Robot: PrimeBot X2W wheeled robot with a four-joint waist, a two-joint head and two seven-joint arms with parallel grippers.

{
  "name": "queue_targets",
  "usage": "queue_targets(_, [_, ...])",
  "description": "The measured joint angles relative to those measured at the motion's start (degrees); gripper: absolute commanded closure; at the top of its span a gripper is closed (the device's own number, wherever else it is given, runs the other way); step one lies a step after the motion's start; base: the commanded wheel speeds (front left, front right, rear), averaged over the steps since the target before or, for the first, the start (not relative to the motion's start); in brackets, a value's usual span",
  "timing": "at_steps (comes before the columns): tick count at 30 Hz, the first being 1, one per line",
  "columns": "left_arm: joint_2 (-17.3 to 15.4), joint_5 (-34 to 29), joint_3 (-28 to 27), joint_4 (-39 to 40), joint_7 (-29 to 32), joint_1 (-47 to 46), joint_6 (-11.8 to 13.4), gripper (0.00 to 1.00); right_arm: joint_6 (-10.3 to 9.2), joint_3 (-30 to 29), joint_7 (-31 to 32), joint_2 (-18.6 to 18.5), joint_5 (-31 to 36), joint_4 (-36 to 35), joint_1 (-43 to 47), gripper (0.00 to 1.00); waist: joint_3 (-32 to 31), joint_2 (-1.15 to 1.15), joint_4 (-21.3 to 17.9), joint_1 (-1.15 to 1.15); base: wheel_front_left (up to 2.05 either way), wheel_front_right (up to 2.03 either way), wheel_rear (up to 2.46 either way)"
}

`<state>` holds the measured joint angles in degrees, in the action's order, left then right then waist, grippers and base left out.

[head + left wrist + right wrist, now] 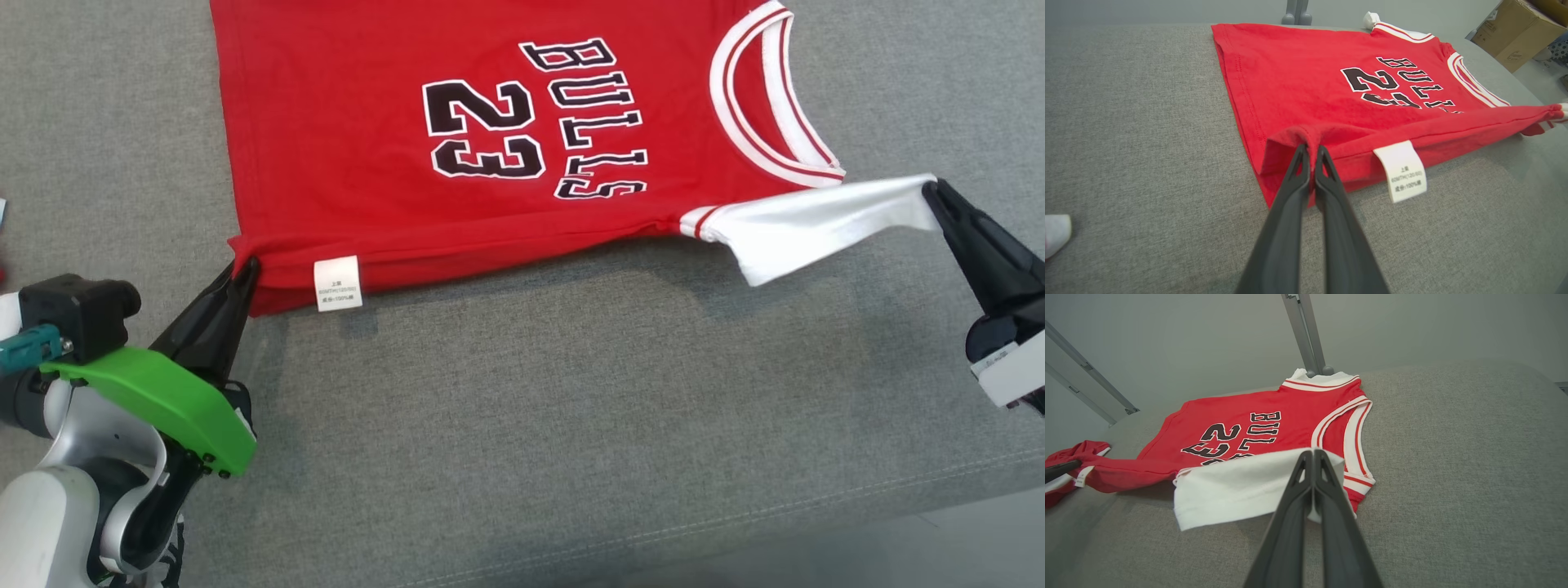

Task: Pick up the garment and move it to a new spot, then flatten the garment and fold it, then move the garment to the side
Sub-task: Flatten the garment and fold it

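Both clamp the garment [367,122]: left gripper [247,266] at hem [232,163], right gripper [931,190] at white sleeve [816,224].

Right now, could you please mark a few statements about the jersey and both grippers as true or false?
1. The left gripper is shut on a red bottom corner of the jersey. True.
2. The care label hangs close to the left gripper. True.
3. The right gripper stands open, holding nothing. False: it is shut on the white sleeve.
4. The jersey lies face down. False: its 23 and BULLS print faces up.
5. The jersey rests on bare wood. False: it lies on grey upholstery.
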<state>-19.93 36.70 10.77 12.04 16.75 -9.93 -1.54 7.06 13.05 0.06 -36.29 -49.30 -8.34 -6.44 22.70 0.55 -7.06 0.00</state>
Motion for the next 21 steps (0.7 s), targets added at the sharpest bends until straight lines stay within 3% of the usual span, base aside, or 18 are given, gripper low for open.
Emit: queue_targets(21, [-0.9,2.7,2.3,2.6,15.1,-19.2,2.5,1.0,0.0,1.9,13.4,-4.8,-5.4,2.5,-19.6,1.0,7.8,0.0,1.7,0.0,0.0,0.0,0.0])
